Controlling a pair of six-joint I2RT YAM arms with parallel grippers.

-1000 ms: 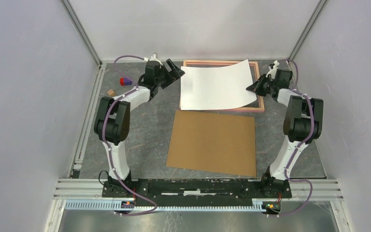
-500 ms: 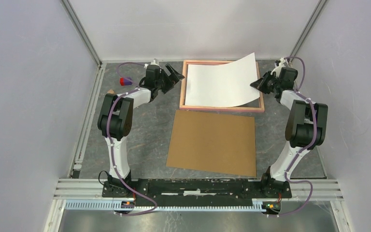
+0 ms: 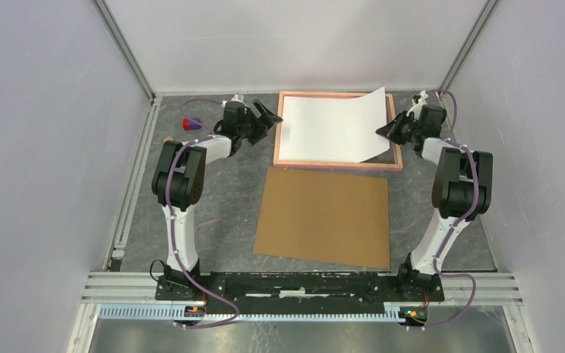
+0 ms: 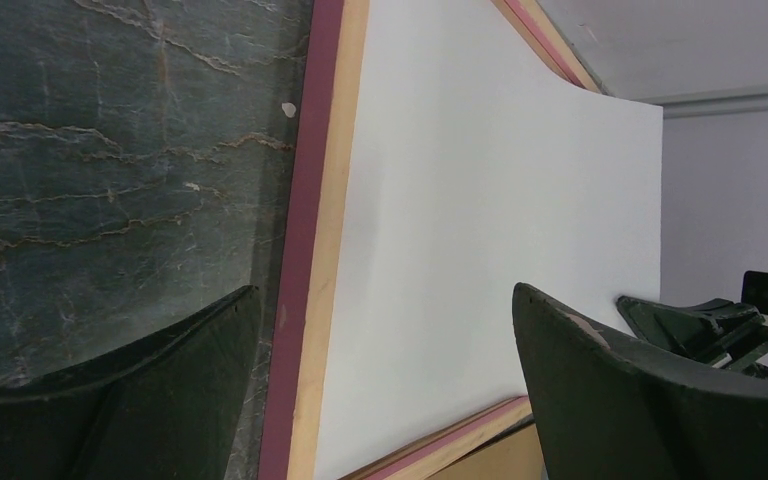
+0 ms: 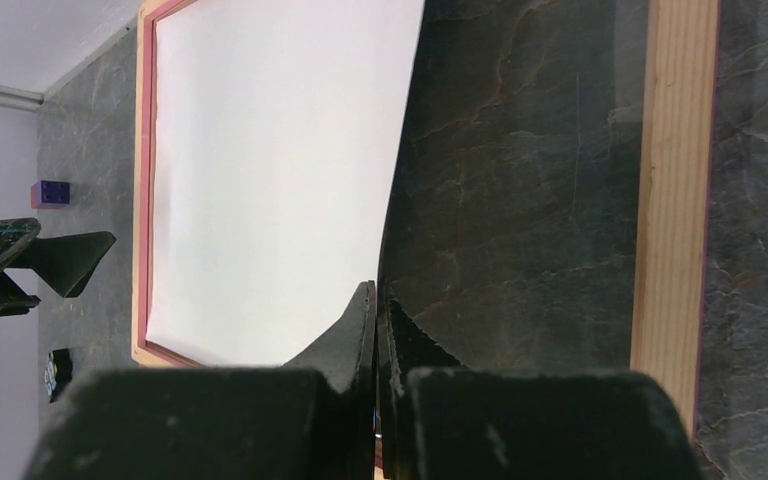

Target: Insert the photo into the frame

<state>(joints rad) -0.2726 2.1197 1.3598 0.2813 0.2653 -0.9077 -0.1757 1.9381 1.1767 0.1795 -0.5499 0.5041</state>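
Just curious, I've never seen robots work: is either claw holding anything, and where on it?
The right gripper pinches the photo by its right edge, near the front corner. The left gripper is open and holds nothing.

White-side-up photo (image 3: pixel 331 129) lies over frame (image 3: pixel 335 166); its right edge is raised, pinched by right gripper (image 3: pixel 384 132). Left gripper (image 3: pixel 267 118) spread wide, just beside frame's left rail.

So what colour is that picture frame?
Salmon pink frame, pale wood inside; clearest from the left wrist.
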